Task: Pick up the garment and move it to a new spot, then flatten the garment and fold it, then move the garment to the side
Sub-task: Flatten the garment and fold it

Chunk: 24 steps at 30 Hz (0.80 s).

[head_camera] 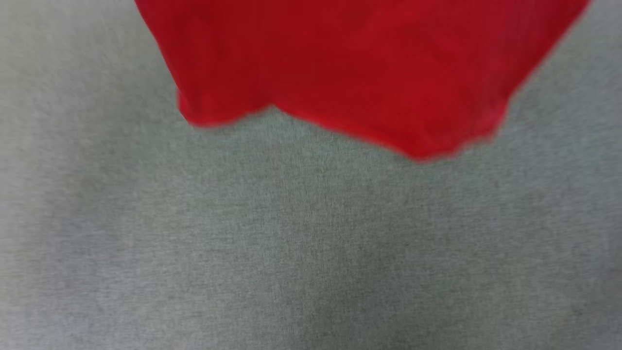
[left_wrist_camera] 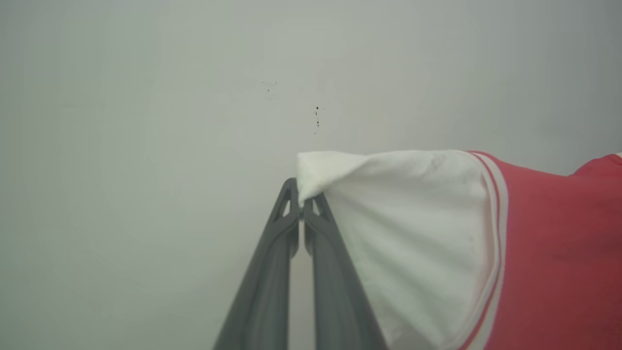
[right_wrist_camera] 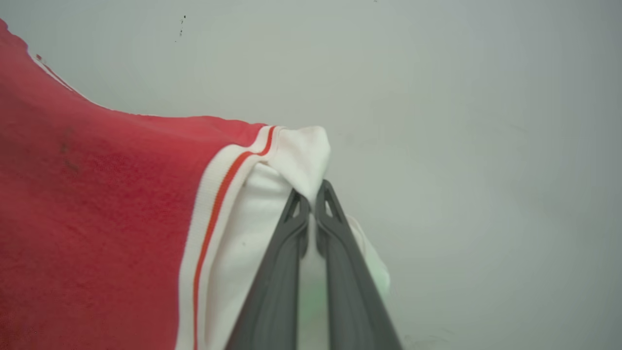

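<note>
With my left gripper (left_wrist_camera: pixel 302 204) and right gripper (right_wrist_camera: pixel 312 199) each clenched on a white sleeve, I carry the garment (head_camera: pixel 359 68) stretched between them, its red hem hanging over the far part of the grey surface (head_camera: pixel 311 253), and next I judge I must lower it and spread it flat.

You are getting a blurred head view: the garment (head_camera: pixel 369 63) is smearing along its lower edge, and a faint, soft shadow is darkening the grey surface (head_camera: pixel 146 253) below it. Both wrist views are showing sharper detail under even, diffuse light, with corners dimming and colours looking slightly hazy.
</note>
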### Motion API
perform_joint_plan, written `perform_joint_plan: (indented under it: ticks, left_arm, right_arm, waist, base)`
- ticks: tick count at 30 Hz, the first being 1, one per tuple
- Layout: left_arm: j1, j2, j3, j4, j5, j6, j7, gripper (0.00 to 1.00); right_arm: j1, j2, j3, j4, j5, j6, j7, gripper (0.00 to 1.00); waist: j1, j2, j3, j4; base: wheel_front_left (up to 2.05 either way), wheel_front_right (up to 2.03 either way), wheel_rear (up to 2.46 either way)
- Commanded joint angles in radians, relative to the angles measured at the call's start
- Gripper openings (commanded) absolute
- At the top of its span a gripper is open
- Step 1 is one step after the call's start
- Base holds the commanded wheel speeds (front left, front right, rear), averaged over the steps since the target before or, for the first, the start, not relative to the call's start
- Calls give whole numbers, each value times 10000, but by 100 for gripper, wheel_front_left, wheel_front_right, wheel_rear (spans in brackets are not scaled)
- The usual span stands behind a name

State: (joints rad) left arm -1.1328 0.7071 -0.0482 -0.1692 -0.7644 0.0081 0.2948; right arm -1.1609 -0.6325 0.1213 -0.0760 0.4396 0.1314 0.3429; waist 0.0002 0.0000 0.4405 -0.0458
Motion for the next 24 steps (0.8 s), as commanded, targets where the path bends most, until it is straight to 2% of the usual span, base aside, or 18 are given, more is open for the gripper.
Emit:
perform_joint_plan:
  ticks: [1,9,14,19,24]
  left_arm:
    - [-815,-81,-114,479,53,-85,11,0]
    - [-4852,-633,-906,3362,789,-587,-647,0]
    - [-6260,-1089,-1197,4898,1118,-788,-1462,0]
    - [-6538,-1553,-1403,5993,1264,-963,-2433,0]
    - [-5836,-1972,-1684,6716,1137,-1139,-3175,0]
  right_arm:
    - [-751,155,159,397,-172,-14,-158,0]
    - [-4153,693,924,2869,-1065,-14,-1177,0]
    - [-5646,1146,1124,4435,-1695,-14,-1901,0]
    - [-6144,1588,1142,5760,-2204,-14,-2735,0]
    - [-5538,1940,1297,6689,-2333,-14,-3445,0]
  waist:
    - [-2,0,1164,14]
    - [-2,0,2687,242]
    - [-2,0,3178,388]
    - [-2,0,3433,482]
    - [-2,0,3443,556]
  base:
    - [0,0,0]
    - [0,0,0]
    - [0,0,0]
    - [0,0,0]
    - [0,0,0]
